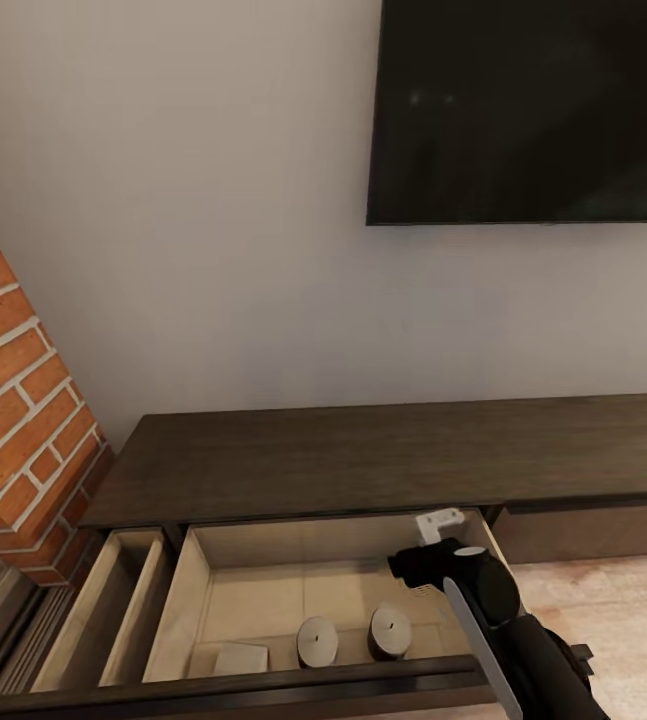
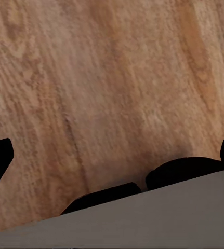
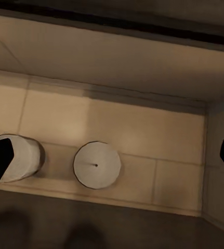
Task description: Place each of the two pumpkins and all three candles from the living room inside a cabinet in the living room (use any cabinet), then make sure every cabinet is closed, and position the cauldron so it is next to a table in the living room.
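Head view: from high on the robot, looking forward and down at the wall, the television (image 1: pixel 528 110), the cabinet (image 1: pixel 363 455) and its open drawer (image 1: pixel 195 590).
Left wrist view: faces down, close over the wooden floor (image 2: pixel 101 93).
Right wrist view: looks steeply down into the drawer (image 3: pixel 143 62) from near above.
Shared region: the drawer interior with two candles, one (image 1: pixel 390 631) (image 3: pixel 96 165) beside the other (image 1: pixel 318 640) (image 3: pixel 19 158), appears in head and right wrist views.

Two stubby candles (image 1: pixel 353 637) stand upright in the open cabinet (image 1: pixel 363 470) drawer
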